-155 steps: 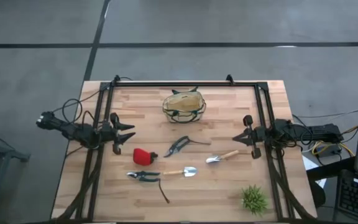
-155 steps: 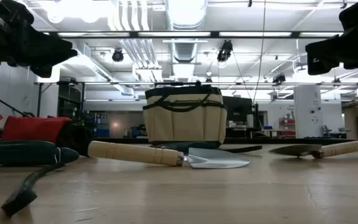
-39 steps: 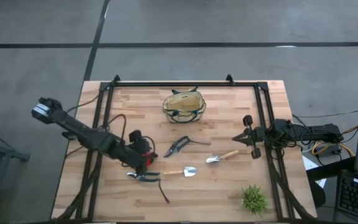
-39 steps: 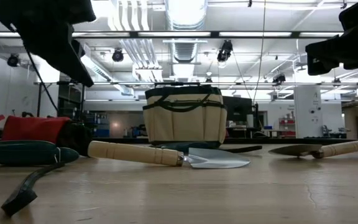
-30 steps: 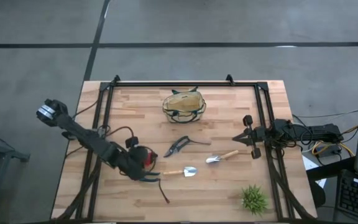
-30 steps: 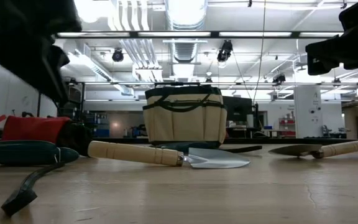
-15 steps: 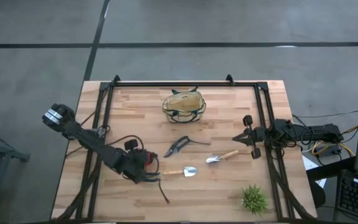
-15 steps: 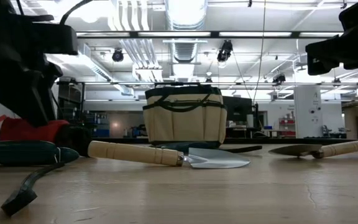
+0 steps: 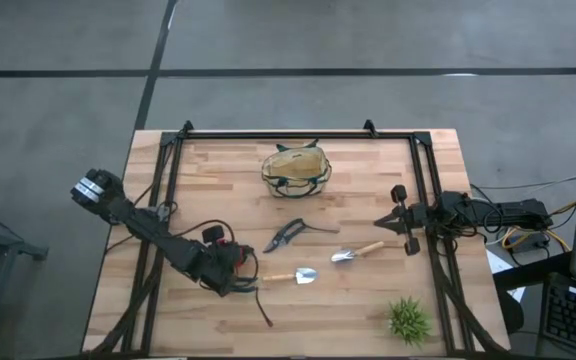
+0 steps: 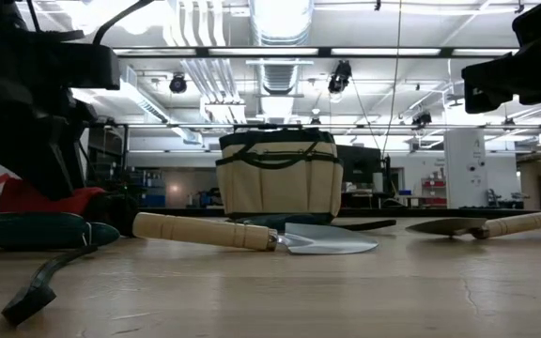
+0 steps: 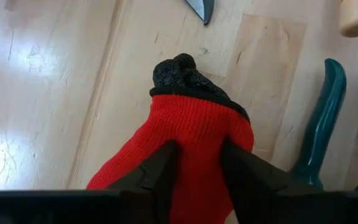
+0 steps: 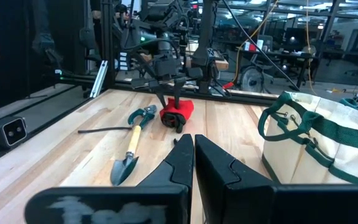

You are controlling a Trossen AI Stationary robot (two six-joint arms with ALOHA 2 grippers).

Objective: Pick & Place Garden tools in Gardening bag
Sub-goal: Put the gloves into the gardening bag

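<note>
A red glove with a black cuff [image 11: 197, 121] lies on the table at the near left; it also shows in the right wrist view [image 12: 180, 112] and the low view [image 10: 45, 195]. My left gripper [image 11: 197, 144] stands over it in the high view [image 9: 234, 262], closing on it. The green-handled pruners [image 9: 240, 288] lie just beside it. One trowel [image 9: 293, 276], the dark shears [image 9: 286, 235] and a second trowel [image 9: 358, 253] lie mid-table. The tan bag [image 9: 296, 170] stands at the far middle. My right gripper [image 9: 380, 222] is shut and empty at the right. My left gripper is closing its two fingers on the glove's red body [image 11: 199, 155], a little back from the black cuff [image 11: 185, 78]. The fingers come from above, pointing down. The glove lies on the table.
A green spiky plant [image 9: 408, 320] stands at the near right corner. A dark cord [image 9: 264, 312] trails from the pruners toward the near edge. Black frame rails [image 9: 298, 135] run along the far edge and both sides.
My left gripper has gone down and a little toward the near edge, onto the red glove, and now covers most of it in the high view. The glove and the tools lie where they were.
</note>
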